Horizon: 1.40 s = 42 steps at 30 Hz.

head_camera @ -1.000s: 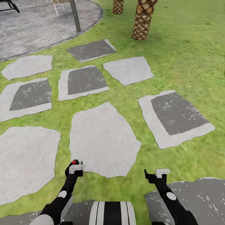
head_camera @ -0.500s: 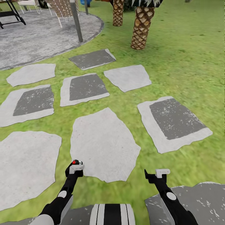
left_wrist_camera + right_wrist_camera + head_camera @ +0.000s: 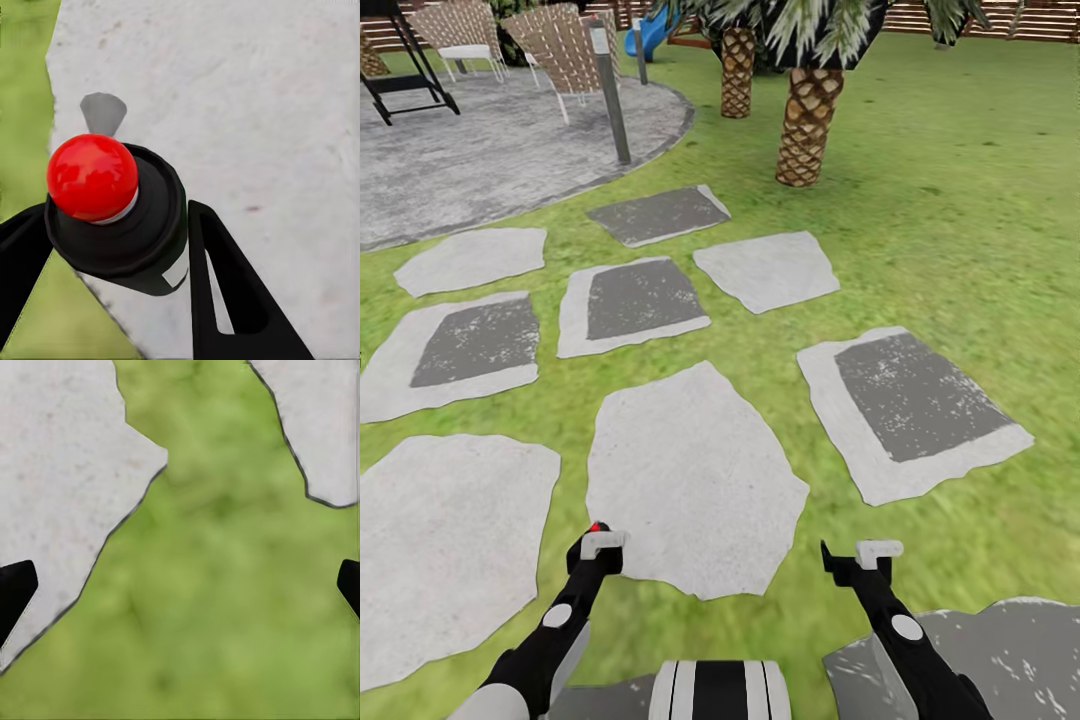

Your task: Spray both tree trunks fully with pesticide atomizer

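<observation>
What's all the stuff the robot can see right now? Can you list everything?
Stepping stones: nine or so, pale grey, some dark-centred, across the lawn.
Lawn: green, all around.
Paved circle: grey, far left.
Palms: two, scaly brown trunks, far centre.
Post: grey, at the paving's edge.
Chairs: two, woven, on the paving.
Fence: brown slats, far right.
Atomizer: black bottle, red cap, in the left gripper.
Right gripper: black, open, over grass.

Green grass point(image 3: 225, 585) runs between two pale stepping stones point(image 3: 60, 472); black fingertips point(image 3: 15, 589) sit far apart at opposite edges.
</observation>
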Motion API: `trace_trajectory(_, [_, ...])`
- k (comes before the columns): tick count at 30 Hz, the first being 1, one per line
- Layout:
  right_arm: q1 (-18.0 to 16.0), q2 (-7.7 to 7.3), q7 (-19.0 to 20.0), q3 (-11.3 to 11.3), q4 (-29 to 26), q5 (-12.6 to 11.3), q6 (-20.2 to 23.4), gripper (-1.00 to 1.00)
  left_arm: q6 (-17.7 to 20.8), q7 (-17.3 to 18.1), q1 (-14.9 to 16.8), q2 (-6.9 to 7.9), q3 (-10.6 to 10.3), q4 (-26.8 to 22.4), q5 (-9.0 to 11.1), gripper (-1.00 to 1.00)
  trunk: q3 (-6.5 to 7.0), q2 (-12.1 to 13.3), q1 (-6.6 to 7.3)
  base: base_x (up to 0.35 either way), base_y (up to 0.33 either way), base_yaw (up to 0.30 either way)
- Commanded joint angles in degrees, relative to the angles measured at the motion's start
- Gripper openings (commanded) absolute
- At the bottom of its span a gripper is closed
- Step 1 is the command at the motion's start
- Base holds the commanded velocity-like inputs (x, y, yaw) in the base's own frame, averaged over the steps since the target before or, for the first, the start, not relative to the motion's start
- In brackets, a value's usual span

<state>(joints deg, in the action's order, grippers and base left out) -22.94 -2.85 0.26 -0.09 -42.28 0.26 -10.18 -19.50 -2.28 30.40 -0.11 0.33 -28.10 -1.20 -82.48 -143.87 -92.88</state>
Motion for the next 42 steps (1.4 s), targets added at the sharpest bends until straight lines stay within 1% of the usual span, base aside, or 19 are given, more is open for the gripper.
trace_trajectory(1, [0.0,0.01,0.0,0.0,0.0,0.0,0.0,1.00,0.1,0.0,0.0,0.00,0.0,0.0,0.0,-1.00,0.23,0.0,0.02,0.000,0.000,0.000])
trace_trajectory(10, [0.0,0.23,0.0,0.1,-0.1,0.1,-0.1,1.00,0.6,0.0,0.1,0.05,0.1,-0.1,0.0,-1.00,2.22,0.1,0.25,0.000,0.000,0.000])
trace_trajectory(15, [0.0,-0.01,0.1,0.0,0.0,0.2,-0.1,1.00,0.7,-0.1,0.1,0.02,0.2,-0.2,0.0,-1.00,3.33,0.2,0.38,0.000,0.000,0.000])
trace_trajectory(23, [0.0,-0.18,0.0,0.0,0.4,0.2,-2.9,1.00,0.7,-0.1,0.1,0.02,0.1,-0.2,0.1,-1.00,5.10,0.3,0.59,0.000,0.000,0.000])
trace_trajectory(26, [0.0,-0.10,0.0,0.0,0.5,0.2,-3.3,1.00,0.7,0.0,0.1,0.02,0.1,-0.2,0.1,-1.00,5.79,0.4,0.67,0.000,0.000,-0.022])
trace_trajectory(32, [0.0,-0.03,0.0,0.0,0.5,0.1,-3.4,1.00,0.7,0.0,0.1,-0.04,0.1,-0.2,0.1,-1.00,7.39,0.4,0.82,0.000,0.000,-0.174])
trace_trajectory(42, [0.1,0.04,0.0,0.0,0.4,0.1,-3.4,1.00,0.7,0.0,0.0,-0.11,0.0,-0.2,0.1,-1.00,10.15,0.6,1.08,0.000,0.000,-0.251])
